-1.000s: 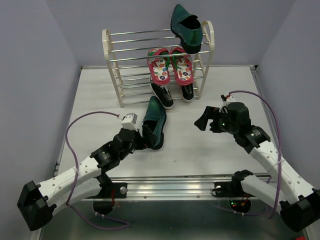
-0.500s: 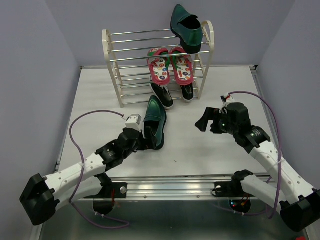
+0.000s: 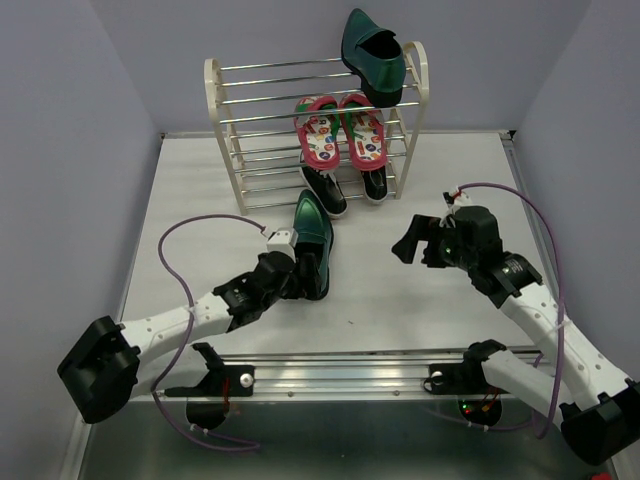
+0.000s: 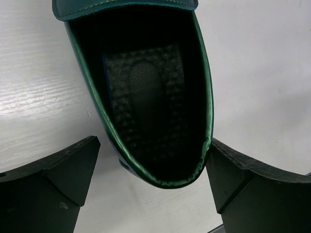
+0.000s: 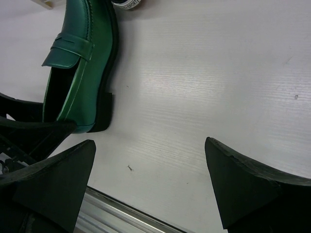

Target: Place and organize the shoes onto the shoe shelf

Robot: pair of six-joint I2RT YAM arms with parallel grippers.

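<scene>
One glossy teal-green dress shoe (image 3: 312, 238) lies on the white table, toe toward the shoe shelf (image 3: 214, 95). My left gripper (image 3: 300, 274) is open, with a finger on each side of the shoe's heel (image 4: 160, 170); the right finger (image 4: 233, 174) sits close to the heel rim and the left finger (image 4: 68, 165) stands apart. The other green shoe (image 3: 372, 52) rests on the shelf's top tier. Red flip-flops (image 3: 340, 130) lean on the middle rods, with black sneakers (image 3: 326, 190) below them. My right gripper (image 3: 410, 243) is open over bare table (image 5: 150, 143), to the right of the green shoe (image 5: 80, 68).
A metal rail (image 3: 340, 375) runs along the table's near edge behind both arm bases. A purple cable (image 3: 178, 238) loops left of the left arm, and another (image 3: 520, 205) arcs over the right arm. Grey-blue walls enclose the table on three sides.
My left arm has moved down, so its open fingers now straddle the green shoe's heel. The right arm has barely shifted.
</scene>
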